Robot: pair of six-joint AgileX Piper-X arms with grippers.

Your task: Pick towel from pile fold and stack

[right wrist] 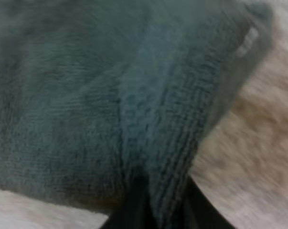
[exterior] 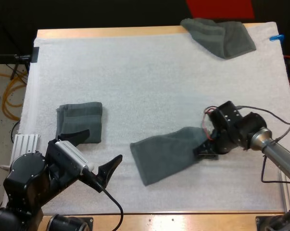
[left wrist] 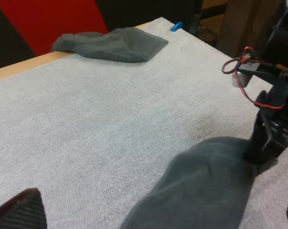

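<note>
The right gripper [exterior: 206, 147] pinches the edge of the loose towel [exterior: 166, 155] while the left gripper [exterior: 94, 153] hangs spread open beside the folded towel [exterior: 80, 121].

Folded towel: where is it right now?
In the high view the folded towel lies near-left on the white mat, just beyond the open left pincer, left of the spread towel that the right pincer grips.
</note>
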